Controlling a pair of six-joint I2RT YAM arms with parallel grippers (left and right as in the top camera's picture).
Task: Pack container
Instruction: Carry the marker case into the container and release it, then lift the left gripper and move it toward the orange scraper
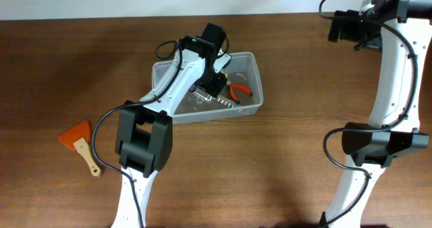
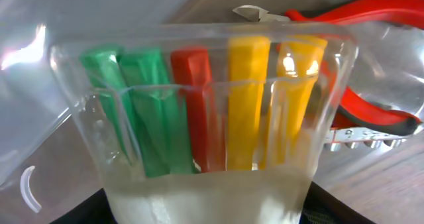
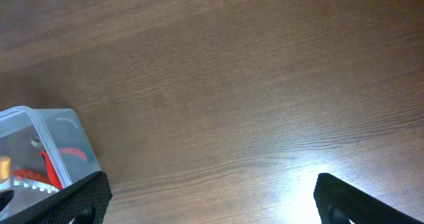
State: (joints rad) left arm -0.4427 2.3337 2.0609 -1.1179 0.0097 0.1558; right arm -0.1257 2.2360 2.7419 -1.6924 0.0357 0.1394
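The container [image 1: 162, 69] is a clear tub at the table's middle, and its corner shows in the right wrist view [image 3: 61, 127]. My left gripper [image 1: 216, 78] is down inside it. It is opening around a clear plastic case [image 2: 205, 105] that holds green, red and yellow pieces. Red-handled pliers [image 1: 238, 90] lie in the tub beside the case and also show in the left wrist view [image 2: 377, 15], with a toothed metal strip [image 2: 364, 139] under them. My right gripper [image 3: 212, 201] is open and empty, held high over bare table at the far right [image 1: 345, 27].
An orange scraper with a wooden handle [image 1: 79, 140] lies on the table to the left of the left arm's base. The brown wooden table [image 1: 290, 133] ends at a white edge at the back.
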